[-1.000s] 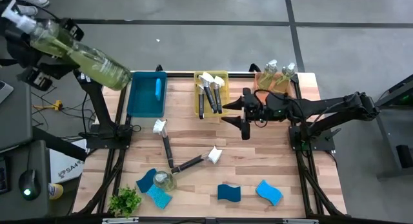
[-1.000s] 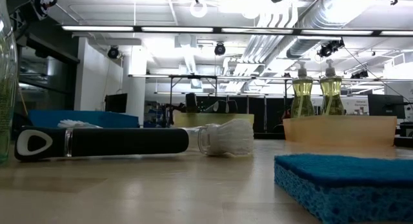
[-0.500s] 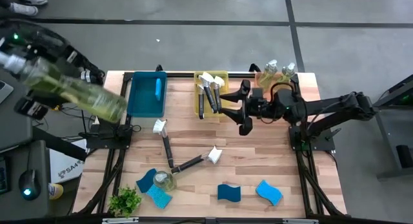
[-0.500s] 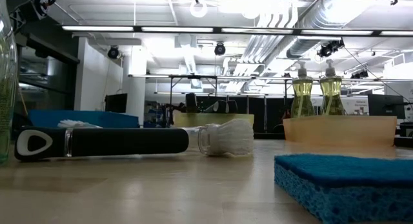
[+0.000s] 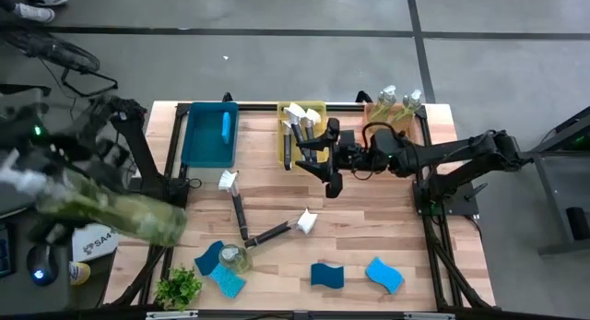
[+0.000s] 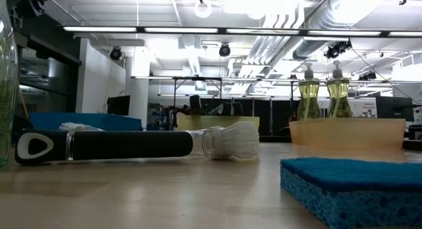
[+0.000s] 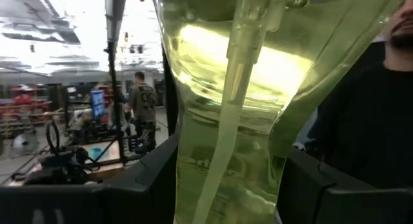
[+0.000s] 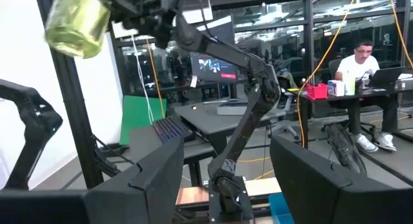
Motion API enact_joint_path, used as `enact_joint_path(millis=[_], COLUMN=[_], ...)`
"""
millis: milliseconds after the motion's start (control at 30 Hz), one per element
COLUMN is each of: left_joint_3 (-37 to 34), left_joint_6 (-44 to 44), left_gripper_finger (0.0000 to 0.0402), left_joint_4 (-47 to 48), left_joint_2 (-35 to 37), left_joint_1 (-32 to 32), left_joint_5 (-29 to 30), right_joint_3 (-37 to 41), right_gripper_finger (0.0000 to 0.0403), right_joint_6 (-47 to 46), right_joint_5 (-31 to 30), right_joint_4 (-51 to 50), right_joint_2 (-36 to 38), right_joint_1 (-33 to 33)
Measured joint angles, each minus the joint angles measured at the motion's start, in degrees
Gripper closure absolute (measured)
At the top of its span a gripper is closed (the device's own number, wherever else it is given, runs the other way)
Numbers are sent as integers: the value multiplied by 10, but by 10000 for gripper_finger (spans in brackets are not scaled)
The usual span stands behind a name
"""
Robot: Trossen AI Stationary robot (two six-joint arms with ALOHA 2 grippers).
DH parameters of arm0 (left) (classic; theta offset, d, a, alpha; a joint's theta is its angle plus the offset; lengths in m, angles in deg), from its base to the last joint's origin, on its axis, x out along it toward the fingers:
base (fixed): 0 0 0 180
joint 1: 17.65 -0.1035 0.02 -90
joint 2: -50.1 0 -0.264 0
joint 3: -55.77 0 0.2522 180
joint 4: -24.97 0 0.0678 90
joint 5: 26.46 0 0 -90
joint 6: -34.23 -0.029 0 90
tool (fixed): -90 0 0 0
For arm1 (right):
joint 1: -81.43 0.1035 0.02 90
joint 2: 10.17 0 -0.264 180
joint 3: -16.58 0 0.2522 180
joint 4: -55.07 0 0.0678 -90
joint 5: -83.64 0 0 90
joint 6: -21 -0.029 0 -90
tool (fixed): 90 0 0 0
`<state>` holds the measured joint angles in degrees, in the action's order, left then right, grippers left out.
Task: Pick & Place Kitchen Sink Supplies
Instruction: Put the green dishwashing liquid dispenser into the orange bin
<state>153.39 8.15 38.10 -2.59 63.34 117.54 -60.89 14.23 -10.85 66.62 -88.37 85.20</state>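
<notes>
A clear bottle (image 5: 111, 212) of yellow-green liquid hangs tilted, off the table's left edge.

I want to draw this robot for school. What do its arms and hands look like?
Both arms are dark, nearly black, built of jointed tubes and blocky links. The right arm has black cables looping over its wrist and ends in the right hand, with two flat dark fingers. The left arm looks the same, and its left hand has the same broad dark fingers.

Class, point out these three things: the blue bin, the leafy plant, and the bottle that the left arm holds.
Blue bin (image 5: 197, 145), high view, on its bare floor.
Plant (image 5: 179, 288), high view, middle of its leaves.
Bottle (image 5: 111, 213), high view, on its body, off the table's left edge.
</notes>
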Motion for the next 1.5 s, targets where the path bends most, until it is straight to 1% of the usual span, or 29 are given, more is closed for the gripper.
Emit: enact_joint_path(millis=[100,200,333,433,467,567,700,800,933,1067,1200,1367,1500], left_joint_3=[-40,-69,-81,-78,-78,-78,-77,-77,-76,-76,-76,-75,-76], left_joint_6=[36,106,209,249,262,298,341,356,372,374,384,384,384], left_gripper_finger=[215,215,215,215,215,215,215,215,215,215,215,215,215], left_joint_4=[-52,-66,-53,-62,-63,-37,24,63,84,81,76,57,63], left_joint_2=[-18,-51,-112,-150,-158,-168,-166,-167,-180,-215,-250,-288,-308], left_joint_1=[-66,-157,-272,-349,-373,-430,-503,-559,-639,-708,-756,-784,-794], left_joint_5=[-34,-90,-206,-281,-299,-335,-355,-395,-448,-514,-549,-565,-563], right_joint_3=[-5,-5,-5,-5,-5,-5,-5,-5,-5,-5,-5,-2,-3], right_gripper_finger=[178,178,178,178,178,178,178,178,178,178,178,177,160], right_joint_6=[0,0,3,18,24,28,46,56,58,58,68,53,13], right_joint_5=[2,3,3,3,2,-6,-20,-42,-35,-24,-24,-31,-18], right_joint_4=[0,0,1,0,-1,-11,-52,-88,-126,-160,-192,-257,-321], right_joint_2=[-8,-10,-10,-9,-7,8,47,78,99,101,105,132,161], right_joint_1=[0,0,2,2,2,2,2,5,5,5,5,-1,-10])
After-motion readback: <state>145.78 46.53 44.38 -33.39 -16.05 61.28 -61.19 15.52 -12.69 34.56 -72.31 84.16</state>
